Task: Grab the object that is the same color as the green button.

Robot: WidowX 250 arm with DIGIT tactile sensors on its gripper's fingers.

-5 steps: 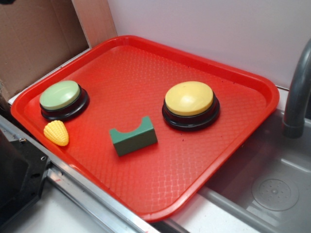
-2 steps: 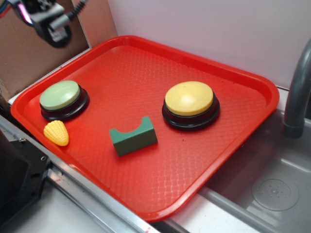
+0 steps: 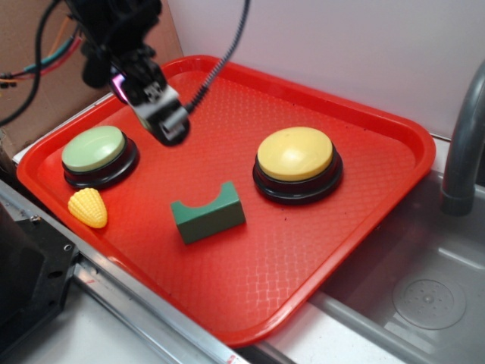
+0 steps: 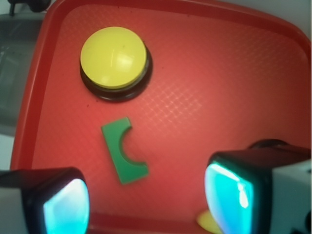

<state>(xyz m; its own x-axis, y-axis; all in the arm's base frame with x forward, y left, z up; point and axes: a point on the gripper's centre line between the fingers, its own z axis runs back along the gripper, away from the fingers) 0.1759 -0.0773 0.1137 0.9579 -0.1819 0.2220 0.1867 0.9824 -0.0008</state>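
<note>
The dark green notched block (image 3: 208, 213) lies on the red tray (image 3: 227, 98), left of centre near the front; it also shows in the wrist view (image 4: 123, 150). The pale green button (image 3: 95, 150) on its black base sits at the tray's left. My gripper (image 3: 165, 121) hangs in the air above the tray, right of the green button and behind and left of the block, touching nothing. In the wrist view the gripper (image 4: 146, 200) is open and empty, its two cyan pads (image 4: 66, 207) wide apart, with the block just ahead of the gap.
A larger yellow dome button (image 3: 295, 155) sits right of the block. A yellow toy corn (image 3: 88, 207) lies by the tray's front left edge. A grey sink (image 3: 424, 296) and faucet (image 3: 458, 144) are at the right. Cardboard (image 3: 53, 61) stands behind left.
The gripper has come in from the upper left corner, moving right and down over the tray toward the block. The block, buttons and corn have not moved.
</note>
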